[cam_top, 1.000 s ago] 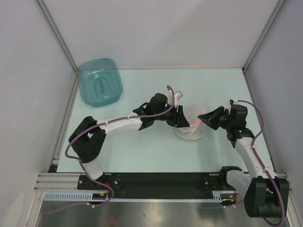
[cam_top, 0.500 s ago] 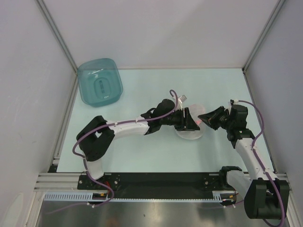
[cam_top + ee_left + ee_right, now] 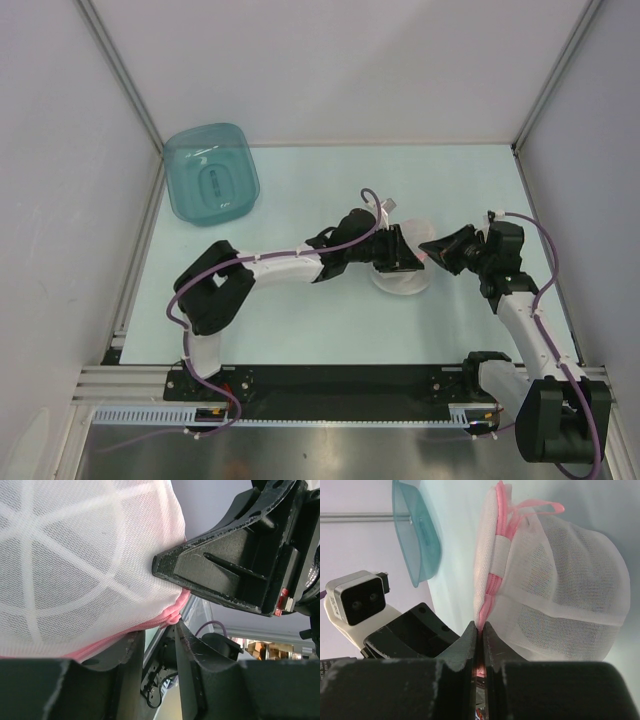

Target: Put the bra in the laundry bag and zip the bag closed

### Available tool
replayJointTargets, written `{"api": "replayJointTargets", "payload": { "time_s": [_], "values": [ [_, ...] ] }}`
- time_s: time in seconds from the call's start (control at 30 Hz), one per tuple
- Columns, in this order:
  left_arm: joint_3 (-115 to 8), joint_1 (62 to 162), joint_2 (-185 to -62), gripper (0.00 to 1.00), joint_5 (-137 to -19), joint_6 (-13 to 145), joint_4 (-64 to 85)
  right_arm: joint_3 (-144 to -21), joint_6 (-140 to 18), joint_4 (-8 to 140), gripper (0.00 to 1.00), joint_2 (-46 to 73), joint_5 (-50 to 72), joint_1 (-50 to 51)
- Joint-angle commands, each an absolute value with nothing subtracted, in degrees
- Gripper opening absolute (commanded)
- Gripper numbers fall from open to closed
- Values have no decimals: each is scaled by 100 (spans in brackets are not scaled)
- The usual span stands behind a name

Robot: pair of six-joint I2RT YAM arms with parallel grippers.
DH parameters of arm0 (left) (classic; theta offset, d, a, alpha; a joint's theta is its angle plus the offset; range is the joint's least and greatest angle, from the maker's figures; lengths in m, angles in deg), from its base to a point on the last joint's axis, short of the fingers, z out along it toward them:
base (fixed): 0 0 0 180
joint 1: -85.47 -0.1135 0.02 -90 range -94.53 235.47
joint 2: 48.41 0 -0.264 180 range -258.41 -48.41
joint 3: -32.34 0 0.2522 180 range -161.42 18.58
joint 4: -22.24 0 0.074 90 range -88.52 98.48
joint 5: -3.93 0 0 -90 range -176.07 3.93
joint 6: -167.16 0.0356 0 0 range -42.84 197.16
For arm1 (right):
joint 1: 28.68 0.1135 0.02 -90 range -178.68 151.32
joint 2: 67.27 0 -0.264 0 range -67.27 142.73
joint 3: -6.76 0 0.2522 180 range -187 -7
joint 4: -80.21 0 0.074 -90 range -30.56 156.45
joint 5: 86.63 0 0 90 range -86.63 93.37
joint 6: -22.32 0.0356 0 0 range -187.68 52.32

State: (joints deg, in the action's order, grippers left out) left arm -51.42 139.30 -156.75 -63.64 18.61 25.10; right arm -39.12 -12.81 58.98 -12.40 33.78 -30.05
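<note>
Top view: laundry bag (image 3: 402, 284) is lying between both claws. Left gripper (image 3: 404, 256) is closing in from the bag's left, right gripper (image 3: 429, 254) from its right. Tub (image 3: 210, 172) is sitting well apart, far left of the bag. Bra isn't showing; cannot tell if inside.

Left wrist: fingers (image 3: 125, 655) are sitting narrowly apart under the bag's pink seam (image 3: 150, 625), with the seam end at their mouth. Not gripping yet.

Right wrist: right claw is squeezing together on that seam, which is running straight away from it. Zipping is likely going to need a pull along this line.
</note>
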Motion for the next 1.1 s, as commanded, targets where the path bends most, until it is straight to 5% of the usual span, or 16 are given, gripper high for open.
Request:
{"api": "replayJointTargets", "payload": {
  "time_s": [0.0,0.4,0.63,1.07],
  "values": [
    [-5437,13909,-15687,35,-6621,1932,2711,-4031,-1249,6029,2,-1278,3405,-3027],
    [-5745,13909,-15705,23,-6779,2143,2369,-4031,-1310,6021,2,-1251,3404,-3018],
    [-5841,13874,-15679,0,-6858,2354,1939,-4048,-1459,5950,1,-1234,3396,-3035],
    [-4963,13355,-15046,0,-6350,3997,1023,-4602,-2663,5958,0,-487,3756,-3387]
  ]
}}
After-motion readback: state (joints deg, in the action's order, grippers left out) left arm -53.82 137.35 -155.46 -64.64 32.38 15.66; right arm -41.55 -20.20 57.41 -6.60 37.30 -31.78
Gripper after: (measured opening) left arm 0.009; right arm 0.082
